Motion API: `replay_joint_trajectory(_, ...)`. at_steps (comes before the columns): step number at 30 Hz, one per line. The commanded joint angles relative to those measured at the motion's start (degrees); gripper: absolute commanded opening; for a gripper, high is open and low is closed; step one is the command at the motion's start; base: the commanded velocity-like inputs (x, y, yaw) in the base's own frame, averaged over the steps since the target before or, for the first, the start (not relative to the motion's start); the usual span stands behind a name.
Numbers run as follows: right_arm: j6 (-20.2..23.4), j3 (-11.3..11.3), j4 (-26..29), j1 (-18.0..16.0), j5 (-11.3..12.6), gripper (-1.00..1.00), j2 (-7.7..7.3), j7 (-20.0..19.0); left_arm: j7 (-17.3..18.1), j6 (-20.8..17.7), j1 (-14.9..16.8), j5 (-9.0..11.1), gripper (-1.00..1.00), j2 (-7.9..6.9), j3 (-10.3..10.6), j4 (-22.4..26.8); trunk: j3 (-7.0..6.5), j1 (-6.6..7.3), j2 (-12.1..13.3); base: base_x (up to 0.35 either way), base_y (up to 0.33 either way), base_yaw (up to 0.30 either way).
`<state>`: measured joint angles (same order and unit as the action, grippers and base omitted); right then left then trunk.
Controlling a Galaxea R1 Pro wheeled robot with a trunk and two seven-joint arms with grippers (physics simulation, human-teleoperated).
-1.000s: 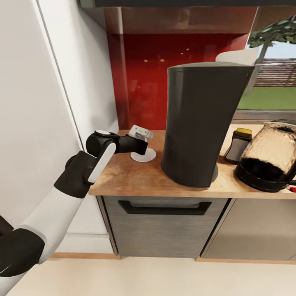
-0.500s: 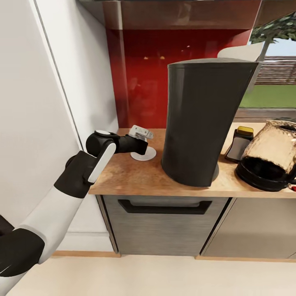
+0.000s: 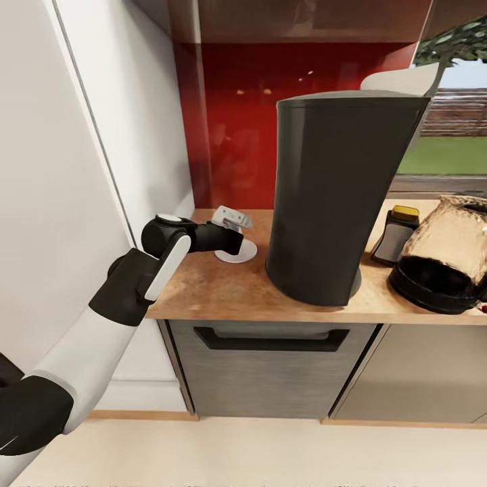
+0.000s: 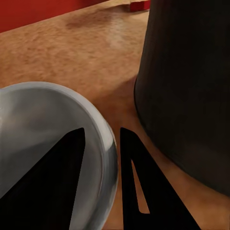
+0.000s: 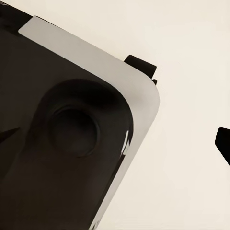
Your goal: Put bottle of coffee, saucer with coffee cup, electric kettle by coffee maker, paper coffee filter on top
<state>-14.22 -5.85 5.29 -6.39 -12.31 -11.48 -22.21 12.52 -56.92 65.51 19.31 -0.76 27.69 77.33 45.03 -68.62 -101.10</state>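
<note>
The white saucer [image 3: 242, 254] lies on the kitchen countertop [image 3: 210, 291], left of the tall dark coffee maker [image 3: 331, 196]. My left gripper [image 3: 232, 235] reaches over the saucer. In the left wrist view the saucer [image 4: 38, 120] has its rim between the two black fingers of the left gripper [image 4: 100, 133], which is open over it, close to the coffee maker's base [image 4: 191, 86]. The bottle of coffee [image 3: 393, 235] and the electric kettle [image 3: 450, 257] stand right of the coffee maker. The coffee cup and the paper coffee filter are out of view. One right fingertip [image 5: 224, 143] shows at the picture's edge, over the floor.
A white wall [image 3: 81, 169] closes the counter's left end, and a red backsplash [image 3: 237, 122] stands behind it. Dark grey cabinet fronts [image 3: 270, 372] sit below. A brown board underside [image 3: 297, 20] spans overhead. My own base [image 5: 62, 134] shows in the right wrist view.
The head camera has tilted down slightly, so the kitchen sits a little higher in the picture. The left arm and the saucer have not moved.
</note>
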Motion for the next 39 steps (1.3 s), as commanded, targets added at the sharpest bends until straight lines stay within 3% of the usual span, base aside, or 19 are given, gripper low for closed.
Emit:
replay_joint_trajectory(1, -0.29, -0.43, -0.01, -0.03, -0.09, 1.0, -0.03, 0.06, 0.5, -0.12, 0.07, -0.53, -1.0, -0.03, 0.02, 0.03, 0.13, 0.01, -0.03, 0.0, 0.0, 0.0)
replay_joint_trajectory(22, -0.29, -0.44, -0.01, -0.03, -0.09, 1.0, -0.03, 0.06, 0.53, -0.13, 0.06, -0.51, -1.0, -0.02, 0.09, 0.1, 1.91, 0.01, -0.03, 0.0, 0.0, 0.0)
replay_joint_trajectory(39, -0.29, -0.41, -0.01, -0.03, -0.09, 1.0, -0.03, 0.06, 0.55, -0.12, 0.09, -0.51, -1.0, -0.03, 0.08, 0.07, 2.07, 0.01, -0.03, 0.041, 0.0, 0.0)
